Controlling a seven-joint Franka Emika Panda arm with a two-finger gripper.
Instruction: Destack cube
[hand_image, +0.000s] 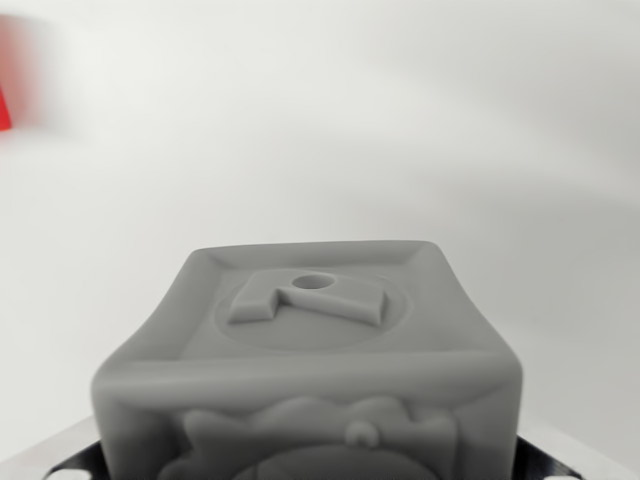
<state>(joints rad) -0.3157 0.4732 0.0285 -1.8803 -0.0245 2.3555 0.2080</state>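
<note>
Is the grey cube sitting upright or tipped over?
Upright, as far as the wrist view shows: the grey cube has its embossed face with the small hole turned level upward. What it rests on is hidden.

Cube (310, 370): grey, matte, soft-edged with rounded corners, seen close up in the lower middle of the wrist view. A recessed circular panel is set in the face turned upward, bearing a raised angular relief with a small round hole. A wavy-edged relief is carried on the near face, which is cut off by the lower frame edge.
</note>
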